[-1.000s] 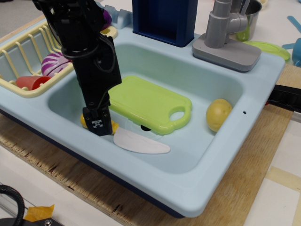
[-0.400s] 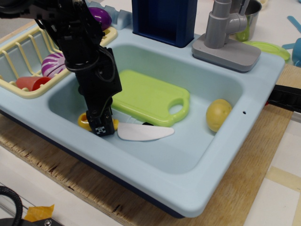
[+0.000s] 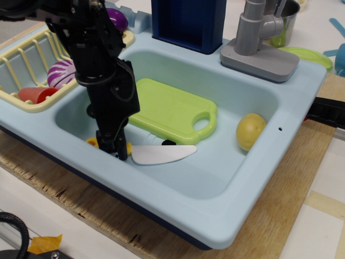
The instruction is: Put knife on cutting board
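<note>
The knife (image 3: 161,154) lies low in the sink near its front wall, white blade pointing right. Its yellow handle is mostly hidden behind the fingers, with a bit showing at the left. My black gripper (image 3: 117,148) points down and is shut on the knife's handle. The lime-green cutting board (image 3: 170,110) lies flat in the sink just behind the knife, its handle hole at the right end. The blade's tip lies just in front of the board's front edge.
The light-blue sink (image 3: 259,178) holds a yellow potato (image 3: 250,131) at the right. A yellow dish rack (image 3: 32,59) with purple and red toys stands at the left. A grey faucet (image 3: 259,38) and a dark blue block (image 3: 188,21) stand behind.
The gripper has closed on the knife's handle and shifted slightly left. The blade has swung up from the sink floor towards the board's front edge.
</note>
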### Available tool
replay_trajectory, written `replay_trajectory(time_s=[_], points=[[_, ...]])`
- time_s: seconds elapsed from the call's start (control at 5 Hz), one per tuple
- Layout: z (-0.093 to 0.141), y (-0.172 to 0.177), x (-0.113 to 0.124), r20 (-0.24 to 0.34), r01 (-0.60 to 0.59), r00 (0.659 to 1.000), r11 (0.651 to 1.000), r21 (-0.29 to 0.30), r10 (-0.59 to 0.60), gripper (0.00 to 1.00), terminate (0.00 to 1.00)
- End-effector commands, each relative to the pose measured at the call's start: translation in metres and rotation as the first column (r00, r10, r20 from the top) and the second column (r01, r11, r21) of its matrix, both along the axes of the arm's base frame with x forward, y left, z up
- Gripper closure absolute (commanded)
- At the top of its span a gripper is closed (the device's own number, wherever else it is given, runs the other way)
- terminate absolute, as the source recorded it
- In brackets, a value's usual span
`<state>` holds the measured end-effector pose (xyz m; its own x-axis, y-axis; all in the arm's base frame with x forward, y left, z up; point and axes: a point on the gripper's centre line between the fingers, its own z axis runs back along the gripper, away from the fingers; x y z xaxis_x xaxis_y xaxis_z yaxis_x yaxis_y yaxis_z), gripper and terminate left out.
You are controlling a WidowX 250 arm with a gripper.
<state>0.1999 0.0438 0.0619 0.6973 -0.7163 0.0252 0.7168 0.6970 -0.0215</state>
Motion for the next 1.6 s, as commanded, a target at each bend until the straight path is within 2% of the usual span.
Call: replay_trajectory(time_s=[0.0, 0.2, 0.6, 0.8, 1.0, 1.2, 1.4], points=[[0.041, -0.004, 0.005, 0.021, 0.024, 0.999, 0.995, 0.093, -0.026, 0.00, 0.00], [0.051, -0.003, 0.014, 0.065, 0.060, 0.996, 0.992, 0.110, -0.067, 0.00, 0.00], [0.050, 0.008, 0.053, 0.193, 0.180, 0.962, 0.980, 0.082, -0.192, 0.00, 0.00], [0.044, 0.010, 0.066, 0.210, 0.234, 0.947, 0.970, 0.072, -0.244, 0.00, 0.00], [0.037, 0.015, 0.071, 0.246, 0.276, 0.929, 0.960, 0.036, -0.276, 0.00, 0.00], [0.037, 0.015, 0.071, 0.246, 0.276, 0.929, 0.960, 0.036, -0.276, 0.00, 0.00], [0.037, 0.015, 0.071, 0.246, 0.276, 0.929, 0.960, 0.036, -0.276, 0.00, 1.00]])
